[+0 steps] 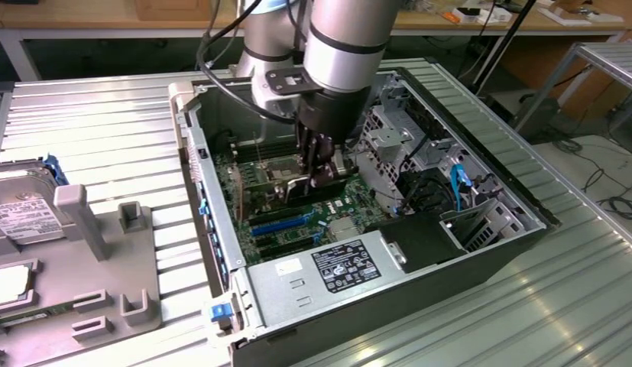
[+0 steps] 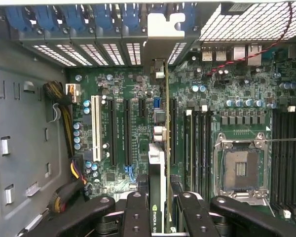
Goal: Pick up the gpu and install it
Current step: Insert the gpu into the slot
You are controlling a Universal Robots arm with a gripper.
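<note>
My gripper (image 1: 322,174) reaches down into the open computer case (image 1: 499,229) over the motherboard (image 2: 227,98). It is shut on the gpu (image 2: 166,123), which the wrist view shows edge-on as a thin upright card between the black fingers (image 2: 136,210). The card's silver bracket (image 2: 163,29) sits at the case's rear slot openings. Its lower edge runs along a black expansion slot (image 2: 173,128). I cannot tell whether it is seated in that slot. In the exterior view the gpu (image 1: 334,182) is partly hidden behind the fingers.
Beside the card lie other expansion slots (image 2: 110,131), memory slots (image 2: 197,143) and the CPU socket (image 2: 239,168). The power supply (image 1: 336,267) fills the case's near end. A hard drive (image 1: 20,214) and a grey fixture (image 1: 102,275) are on the table at the exterior view's left.
</note>
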